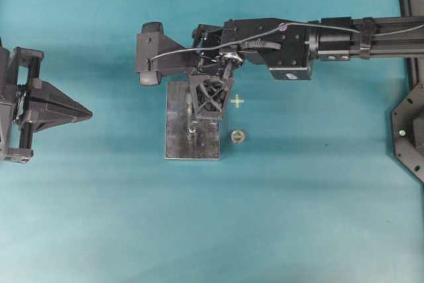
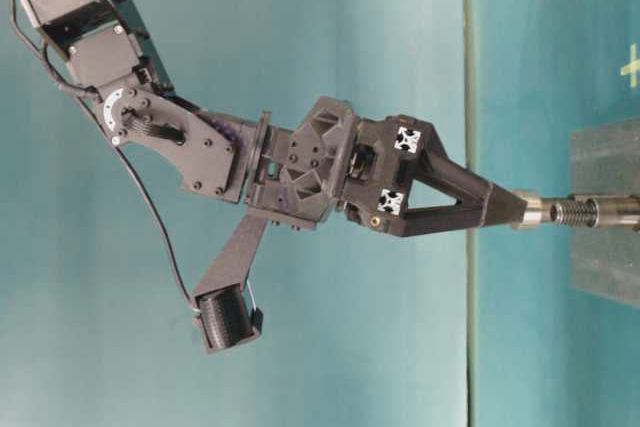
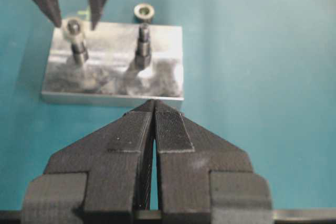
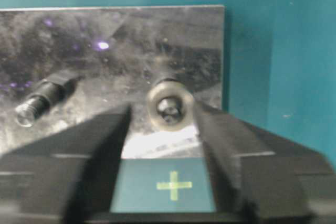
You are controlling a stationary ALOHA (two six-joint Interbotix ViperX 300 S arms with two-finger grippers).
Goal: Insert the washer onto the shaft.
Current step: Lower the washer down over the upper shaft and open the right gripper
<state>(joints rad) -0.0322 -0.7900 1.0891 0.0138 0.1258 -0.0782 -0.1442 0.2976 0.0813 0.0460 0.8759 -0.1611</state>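
Jaws, right gripper (image 4: 169, 129): standing parted, one finger on either side of the washer (image 4: 168, 104), with a gap showing on both sides; not gripping anything.
Jaws, left gripper (image 3: 154, 109): pressed together at the tips, holding nothing, parked well apart from the work.
Washer position: sitting ringed around the top of the shaft (image 4: 169, 107), directly between and just beyond the right fingertips.
Seating: how far down the washer is sitting cannot be told; in the table-level view a bright collar (image 2: 533, 210) is showing at the fingertips, above the threaded part of the shaft.
Shaft axis: standing upright on the metal plate (image 1: 177, 124); right gripper is pointing down roughly along it.
Nearer arm: right arm is over the plate; left is lying off to the side.
Washer appearance: small, pale metallic ring, blurred, dark shaft tip showing through its bore.
Other items: second post (image 4: 39, 100) standing on the plate; spare ring (image 1: 238, 136) lying on the mat beside the plate.
Judgement: release appears underway; a straight lift clear along the shaft axis is called for.
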